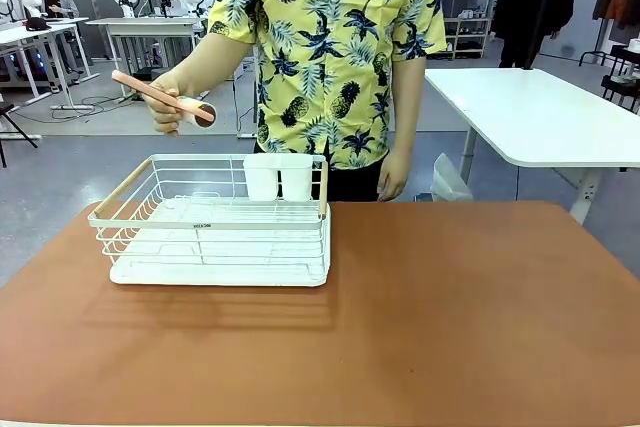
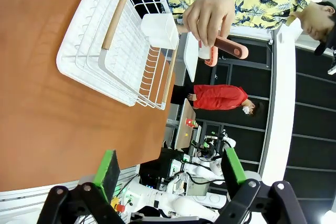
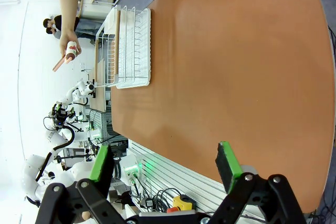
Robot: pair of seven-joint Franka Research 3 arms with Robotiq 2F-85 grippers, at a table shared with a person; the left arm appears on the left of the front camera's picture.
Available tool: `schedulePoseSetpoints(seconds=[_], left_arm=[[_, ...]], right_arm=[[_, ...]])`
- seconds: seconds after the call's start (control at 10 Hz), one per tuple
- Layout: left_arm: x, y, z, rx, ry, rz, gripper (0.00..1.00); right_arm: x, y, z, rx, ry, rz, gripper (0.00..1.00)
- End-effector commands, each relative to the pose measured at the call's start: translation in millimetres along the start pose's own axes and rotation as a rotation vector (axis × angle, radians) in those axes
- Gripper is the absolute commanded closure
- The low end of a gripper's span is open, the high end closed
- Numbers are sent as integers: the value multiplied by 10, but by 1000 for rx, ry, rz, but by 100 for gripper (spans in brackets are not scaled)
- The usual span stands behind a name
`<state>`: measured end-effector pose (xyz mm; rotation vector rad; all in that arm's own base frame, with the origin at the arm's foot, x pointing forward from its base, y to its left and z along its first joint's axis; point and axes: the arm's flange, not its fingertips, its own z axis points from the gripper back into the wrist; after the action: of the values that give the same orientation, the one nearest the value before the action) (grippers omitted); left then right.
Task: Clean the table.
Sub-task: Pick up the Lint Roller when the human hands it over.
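The table (image 1: pixel 450 317) has a smooth terracotta top. On its left half stands a white wire dish rack (image 1: pixel 200 219) with wooden side handles and a white cup holder (image 1: pixel 280 177) at its far side. Behind the rack a person's hand (image 1: pixel 168 107) holds a pink long-handled utensil (image 1: pixel 150 92) together with something white, above the rack. My left gripper (image 2: pixel 170 174) is open and holds nothing, off the table's (image 2: pixel 37 103) edge and well short of the rack (image 2: pixel 105 51). My right gripper (image 3: pixel 164 166) is open too, over the table's (image 3: pixel 236 77) near edge.
A white-topped table (image 1: pixel 540 112) stands beyond the far right corner. The person in the yellow patterned shirt (image 1: pixel 330 47) stands close against the far edge, behind the rack. The tabletop's right half and front are bare.
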<state>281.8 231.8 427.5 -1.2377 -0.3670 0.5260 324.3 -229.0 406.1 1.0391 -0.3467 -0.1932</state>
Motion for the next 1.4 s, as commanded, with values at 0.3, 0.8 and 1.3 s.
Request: schedulePoseSetpoints(seconds=[0.3, 0.8, 1.3], left_arm=[[219, -1272, -276, 150, -282, 203, 0], [53, -1495, -1047, 103, -392, 255, 0], [59, -1372, -1530, 98, -369, 230, 0]], right_arm=[[-7, 37, 12, 14, -5, 4, 0], [-7, 37, 12, 14, -5, 4, 0], [-7, 37, 12, 14, -5, 4, 0]])
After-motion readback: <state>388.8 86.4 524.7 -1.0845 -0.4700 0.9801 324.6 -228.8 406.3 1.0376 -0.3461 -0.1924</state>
